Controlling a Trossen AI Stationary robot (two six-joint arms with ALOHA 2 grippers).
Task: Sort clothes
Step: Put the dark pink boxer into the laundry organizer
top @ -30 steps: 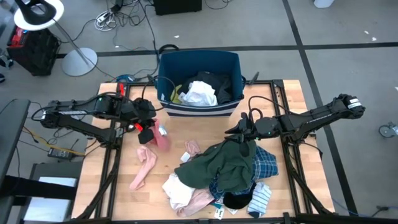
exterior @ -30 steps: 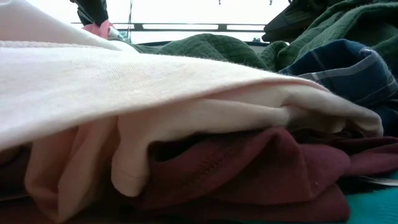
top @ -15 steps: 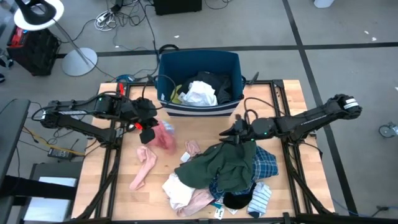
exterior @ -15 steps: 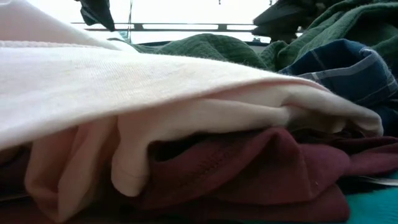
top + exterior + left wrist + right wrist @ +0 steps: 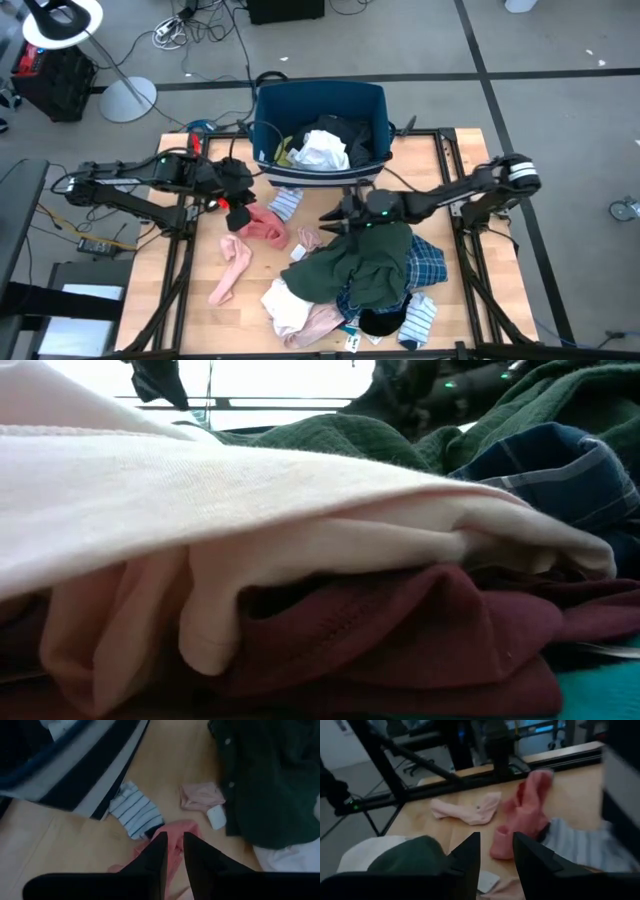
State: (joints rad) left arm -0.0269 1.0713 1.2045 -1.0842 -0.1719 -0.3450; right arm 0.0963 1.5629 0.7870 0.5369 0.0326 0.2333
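Pink garment (image 5: 265,226) below left gripper (image 5: 238,213)

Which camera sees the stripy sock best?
The left wrist view: the striped sock lies whole on bare wood beside the blue bin. The high view shows it small, the right wrist view blurred, and the low view not at all.

- My two claws: left gripper (image 5: 240,212), right gripper (image 5: 330,217).
- One dark blue bin (image 5: 372,100).
- One striped sock (image 5: 285,202) near bin.
- Three pink pieces left of one mixed heap (image 5: 370,265): coral garment (image 5: 265,226), pale pink garment (image 5: 230,270), small light pink piece.
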